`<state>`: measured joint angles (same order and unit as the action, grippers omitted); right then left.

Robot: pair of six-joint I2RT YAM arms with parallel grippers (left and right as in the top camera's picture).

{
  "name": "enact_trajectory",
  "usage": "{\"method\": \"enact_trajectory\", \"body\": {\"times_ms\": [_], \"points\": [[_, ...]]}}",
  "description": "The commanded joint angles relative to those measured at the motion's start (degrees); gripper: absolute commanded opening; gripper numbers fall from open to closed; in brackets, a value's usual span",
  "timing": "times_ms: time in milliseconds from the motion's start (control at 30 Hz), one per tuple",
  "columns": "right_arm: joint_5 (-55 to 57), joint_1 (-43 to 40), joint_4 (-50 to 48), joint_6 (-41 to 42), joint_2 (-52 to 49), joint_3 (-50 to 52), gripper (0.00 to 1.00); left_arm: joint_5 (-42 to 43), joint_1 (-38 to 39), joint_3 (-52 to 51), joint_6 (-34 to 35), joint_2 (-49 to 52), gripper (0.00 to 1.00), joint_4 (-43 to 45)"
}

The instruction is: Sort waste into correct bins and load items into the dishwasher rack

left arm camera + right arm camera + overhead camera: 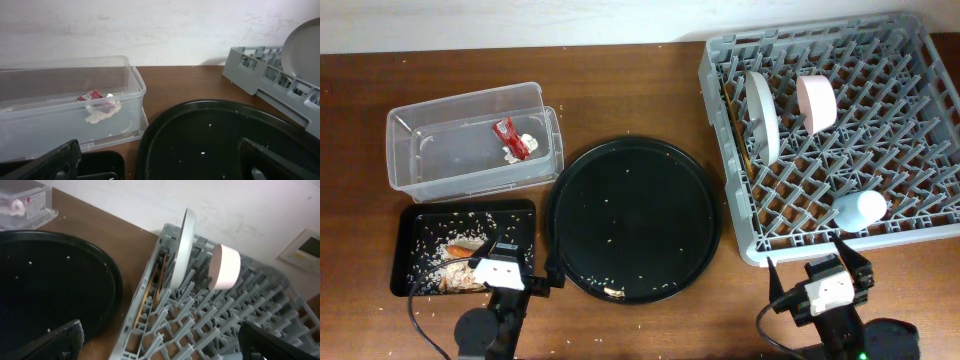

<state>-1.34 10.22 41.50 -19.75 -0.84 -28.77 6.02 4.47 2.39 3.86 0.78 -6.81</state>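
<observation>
both grippers sit low at the near table (620,80) edge, holding nothing: the left gripper (160,167) has its black fingers spread wide beside the round tray (630,220), and the right gripper (162,345) is just as wide apart before the rack (920,235). in the rack a pale plate (761,115) stands on edge between pegs, a bowl (816,102) with a pink outside is tipped on its side just beside it, a small cup (860,208) lies near the front corner, and wooden chopsticks (150,287) lie along the wall by the plate. a red wrapper (508,137) and a crumpled white tissue (530,143) touch inside the clear tub (420,120). an orange carrot (460,250) and beige scraps (430,245) lie in the small tray (410,215). the rack is a grey plastic lattice. the glossy black round tray is flecked with crumbs.
</observation>
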Motion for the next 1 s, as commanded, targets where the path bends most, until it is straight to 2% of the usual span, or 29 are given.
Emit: {"method": "enact_trajectory", "body": {"times_ms": [0, 167, 300, 433, 967], "points": [[0.52, 0.22, -3.19, 0.09, 0.63, 4.66, 0.98, 0.22, -0.24, -0.63, -0.92, -0.44, 0.99, 0.17], [0.31, 0.22, -17.40, 0.31, 0.63, 19.54, 0.98, 0.22, -0.24, -0.63, -0.90, -0.44, 0.99, 0.17], [0.02, 0.22, -24.09, 1.01, 0.63, 23.43, 0.98, 0.22, -0.24, -0.63, -0.90, -0.44, 0.99, 0.17], [-3.15, 0.22, -37.59, 5.27, 0.63, 28.46, 0.98, 0.22, -0.24, -0.63, -0.90, -0.44, 0.99, 0.17], [-3.13, 0.22, -37.48, 5.25, 0.59, 28.46, 0.98, 0.22, -0.24, -0.63, -0.90, -0.44, 0.99, 0.17]]}}
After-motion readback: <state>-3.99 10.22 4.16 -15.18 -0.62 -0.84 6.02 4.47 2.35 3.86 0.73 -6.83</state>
